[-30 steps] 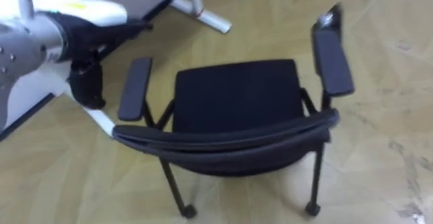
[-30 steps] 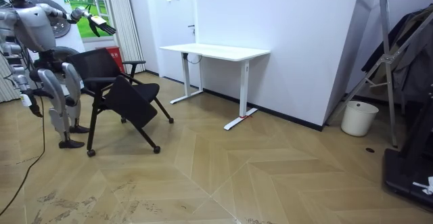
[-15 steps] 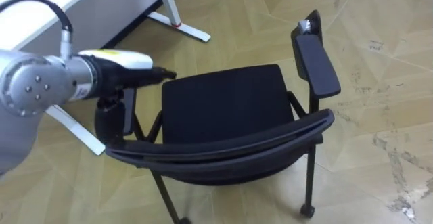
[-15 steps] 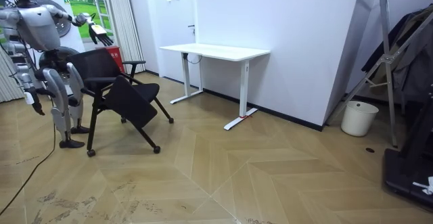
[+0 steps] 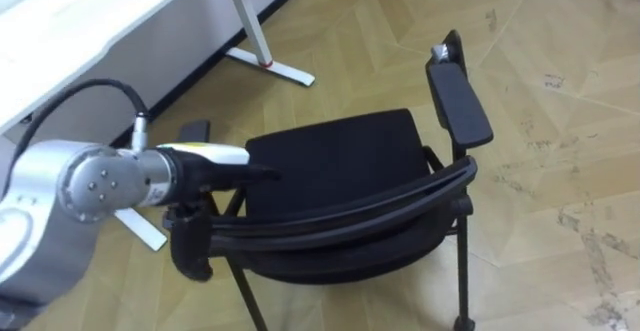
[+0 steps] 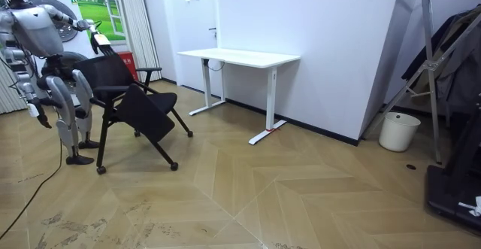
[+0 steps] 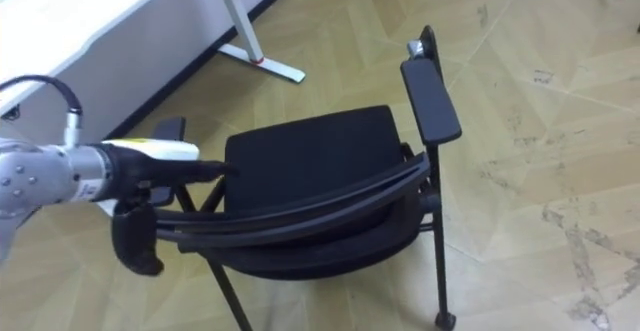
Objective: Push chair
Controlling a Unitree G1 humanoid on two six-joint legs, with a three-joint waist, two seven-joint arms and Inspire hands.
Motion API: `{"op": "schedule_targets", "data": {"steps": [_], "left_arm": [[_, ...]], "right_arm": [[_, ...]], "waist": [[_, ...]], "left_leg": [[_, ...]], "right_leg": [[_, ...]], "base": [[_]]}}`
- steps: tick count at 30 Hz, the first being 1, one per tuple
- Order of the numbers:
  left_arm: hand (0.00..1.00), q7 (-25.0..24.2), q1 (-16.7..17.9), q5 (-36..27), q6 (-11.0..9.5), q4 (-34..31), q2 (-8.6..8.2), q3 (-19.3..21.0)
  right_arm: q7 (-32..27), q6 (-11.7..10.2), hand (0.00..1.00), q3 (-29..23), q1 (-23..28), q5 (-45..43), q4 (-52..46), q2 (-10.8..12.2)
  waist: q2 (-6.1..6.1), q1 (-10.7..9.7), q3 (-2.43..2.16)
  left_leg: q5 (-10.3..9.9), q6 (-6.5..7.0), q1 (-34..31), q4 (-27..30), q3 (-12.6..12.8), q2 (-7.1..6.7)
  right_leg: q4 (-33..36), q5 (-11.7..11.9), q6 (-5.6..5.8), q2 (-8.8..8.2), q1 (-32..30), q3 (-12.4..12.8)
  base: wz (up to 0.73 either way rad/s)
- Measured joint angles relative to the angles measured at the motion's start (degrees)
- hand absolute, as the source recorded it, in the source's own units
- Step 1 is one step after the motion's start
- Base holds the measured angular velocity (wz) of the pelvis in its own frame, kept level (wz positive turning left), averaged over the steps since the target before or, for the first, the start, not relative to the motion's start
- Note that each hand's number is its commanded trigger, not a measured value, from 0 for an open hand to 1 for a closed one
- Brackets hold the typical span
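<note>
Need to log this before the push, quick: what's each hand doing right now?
Left hand: at the left end of the chair backrest; open, holding nothing.
Right hand: hanging at the robot's side; open, holding nothing.

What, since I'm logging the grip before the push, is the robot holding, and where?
Nothing: the left hand sits at the left end of the backrest of the chair, open. The right hand hangs at its side.

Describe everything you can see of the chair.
The chair is black: a padded flat seat, a curved backrest, two flat armrests, thin metal legs on small casters. It stands upright on the wood floor, near the white desk, backrest towards the robot. The left hand is at the backrest's left end, seemingly touching it.
</note>
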Motion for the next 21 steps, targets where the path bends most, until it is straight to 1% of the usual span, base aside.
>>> {"op": "schedule_targets", "data": {"steps": [2, 6, 11, 13, 15, 18, 20, 21], "left_arm": [[0.00, 0.00, 0.30, -0.93, 0.65, 0.00, -0.87, -0.01], [0.00, 0.01, 0.34, -1.48, 1.37, 0.33, -0.88, -0.73], [0.00, 0.04, 0.43, -1.50, 1.91, 0.84, -1.02, -3.48], [0.00, 0.10, 0.54, -1.50, 1.88, 1.01, -1.04, -3.79], [0.00, 0.40, 1.52, -1.29, 1.89, 1.73, -1.34, -3.78], [0.00, 1.99, 2.96, -0.93, 1.93, 3.17, -2.91, -2.84], [0.00, 2.93, 3.78, -0.80, 2.00, 4.44, -4.62, -2.10], [0.00, 2.95, 3.82, -0.82, 1.99, 4.55, -4.96, -1.86]], "right_arm": [[-0.27, 0.43, 0.00, 0.39, 0.00, 0.27, 0.08, 0.01], [-0.45, 1.38, 0.00, 1.02, -0.03, 2.33, 0.02, -0.06], [-1.09, 1.33, 0.00, 2.99, -0.02, 4.21, -0.33, -0.17], [-1.33, 1.30, 0.00, 3.19, -0.05, 4.30, -0.79, -0.18], [-1.32, 1.26, 0.00, 3.06, -0.10, 4.26, -0.95, -0.16], [-1.43, 1.28, 0.00, 2.96, 0.08, 4.30, -1.32, -0.13], [-1.43, 1.28, 0.00, 2.88, 0.25, 4.29, -1.51, 0.09], [-1.42, 1.29, 0.00, 2.73, 0.26, 4.25, -1.50, 0.13]], "waist": [[-0.10, 0.01, 0.07], [-0.20, -0.34, 0.13], [-0.49, -0.33, 0.22], [-0.72, -0.36, 0.36], [-0.99, -0.77, 0.35], [-1.52, -0.52, 0.25], [-1.90, -0.27, 0.05], [-2.04, -0.24, 0.05]], "left_leg": [[0.00, 0.00, -0.03, -0.04, 0.00, 0.04], [-0.01, 0.01, -0.22, -0.09, 0.05, 0.04], [0.00, 0.00, -0.34, -0.07, 0.17, 0.16], [0.00, 0.00, -0.38, -0.07, 0.17, 0.06], [0.00, 0.00, -0.39, -0.07, 0.17, 0.01], [0.00, 0.00, -0.59, -0.08, 0.25, -0.04], [0.00, 0.00, -0.67, -0.05, 0.32, -0.04], [0.00, 0.00, -0.71, -0.04, 0.36, -0.04]], "right_leg": [[0.65, -0.04, -0.02, -0.07, -0.17, -0.11], [0.57, -0.10, -0.03, -0.10, -0.26, -0.15], [0.55, -0.23, 0.07, -0.36, -0.42, -0.24], [0.56, -0.36, 0.13, -0.57, -0.42, -0.61], [0.58, -0.50, 0.19, -0.65, -0.40, -0.77], [0.58, -0.66, 0.26, -0.67, -0.43, -0.88], [0.57, -0.72, 0.22, -0.67, -0.44, -0.91], [0.57, -0.73, 0.23, -0.66, -0.48, -0.89]], "base": [[0.00], [0.00], [0.00], [0.02], [0.05], [0.05], [0.00], [0.00]]}}
